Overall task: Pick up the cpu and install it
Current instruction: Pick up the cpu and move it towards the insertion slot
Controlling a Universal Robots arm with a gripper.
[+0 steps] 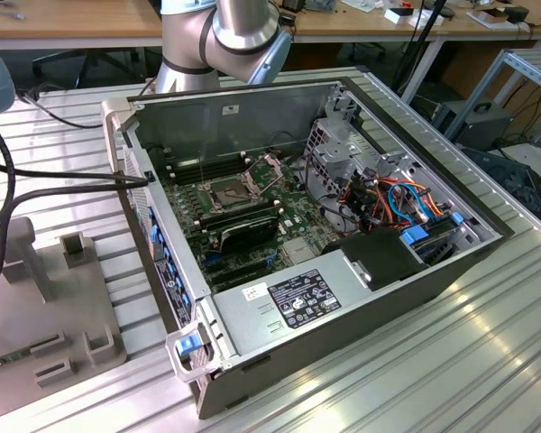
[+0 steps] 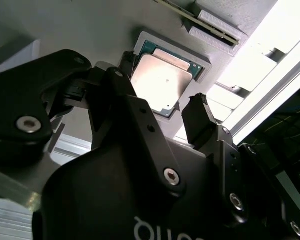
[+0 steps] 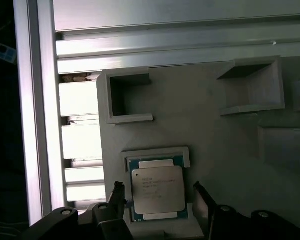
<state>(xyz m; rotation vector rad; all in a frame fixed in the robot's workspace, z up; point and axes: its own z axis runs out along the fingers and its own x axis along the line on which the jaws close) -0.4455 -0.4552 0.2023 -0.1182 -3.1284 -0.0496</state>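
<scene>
The cpu is a flat silver-grey square chip lying in a shallow framed recess of a grey fixture plate. In the second wrist view the cpu shows between the two black fingers. My gripper hangs just above it and is open, with one fingertip on each side of the chip and small gaps between them. In the second wrist view the gripper straddles the chip the same way. The motherboard's socket lies in the open computer case with its metal frame hinged up.
The computer case stands on a ribbed metal table. The grey fixture plate with raised blocks lies to the exterior view's left of it. Black cables run across that side. The arm's base rises behind the case.
</scene>
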